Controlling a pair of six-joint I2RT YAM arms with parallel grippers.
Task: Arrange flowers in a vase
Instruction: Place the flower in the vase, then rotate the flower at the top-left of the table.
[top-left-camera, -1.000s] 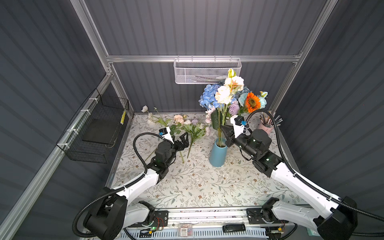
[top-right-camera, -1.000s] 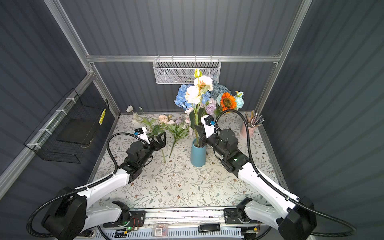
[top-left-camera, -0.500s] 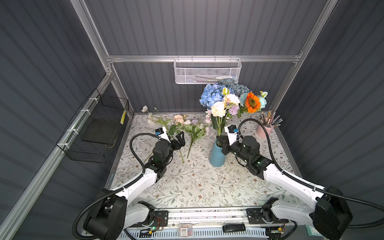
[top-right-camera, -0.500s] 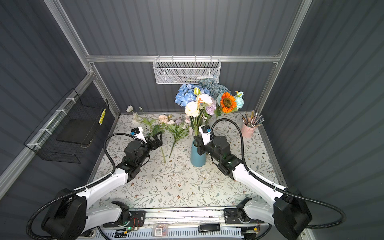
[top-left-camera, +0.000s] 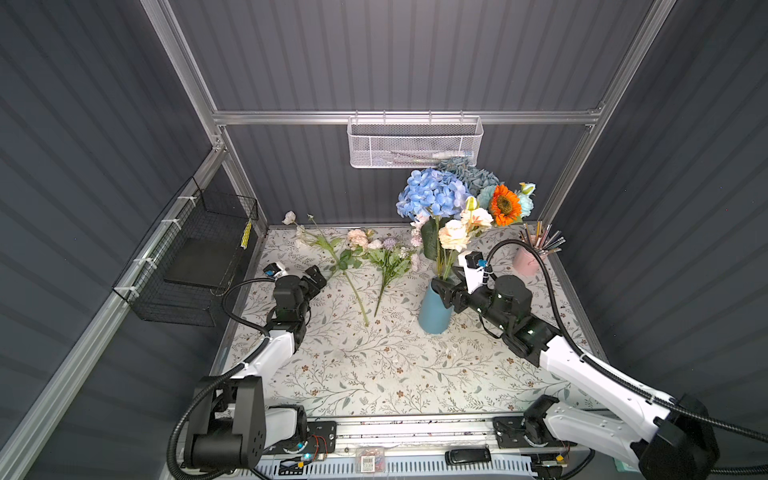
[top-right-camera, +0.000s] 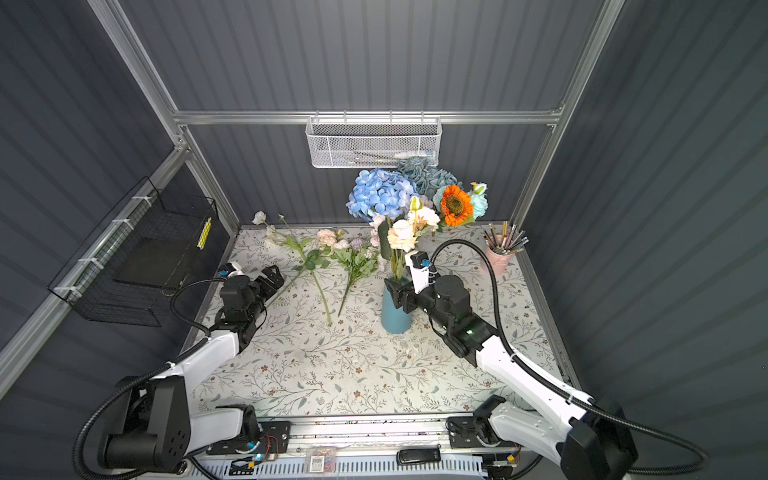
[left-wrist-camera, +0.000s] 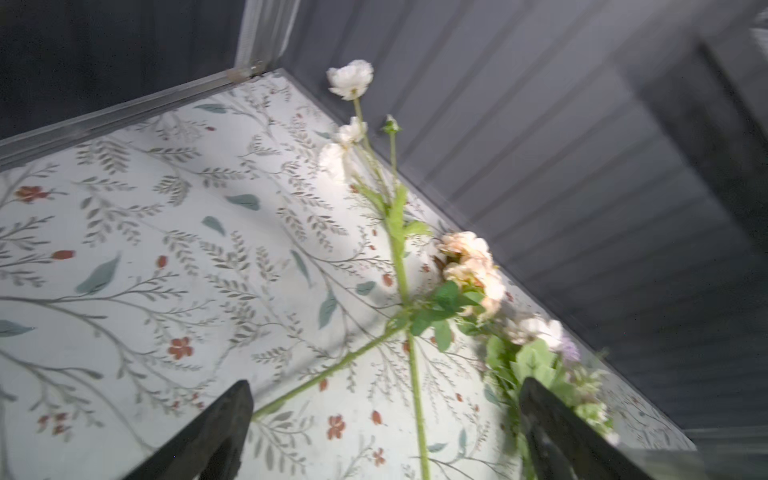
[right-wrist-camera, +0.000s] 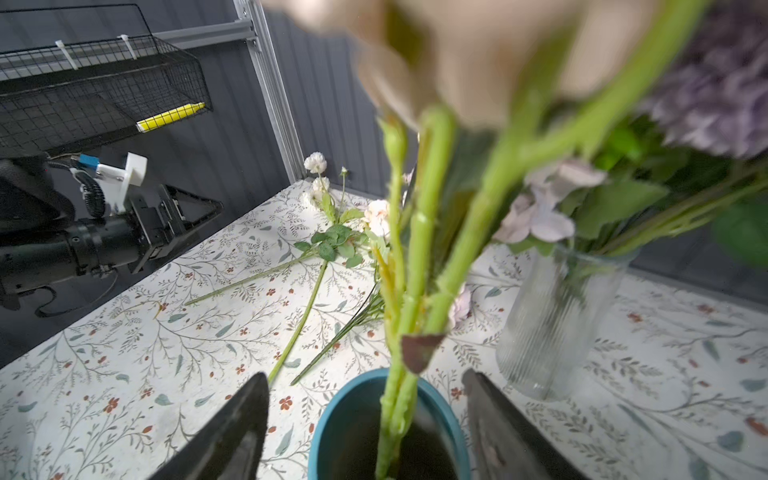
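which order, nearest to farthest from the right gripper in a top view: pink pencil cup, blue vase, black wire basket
1. blue vase: mid-table, just below the right gripper.
2. pink pencil cup: back right corner of the table.
3. black wire basket: hung on the left wall.

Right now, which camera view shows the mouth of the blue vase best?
The right wrist view: it looks down into the blue vase, with green stems entering it. In both top views the right hand partly covers its rim. The left wrist view misses it.
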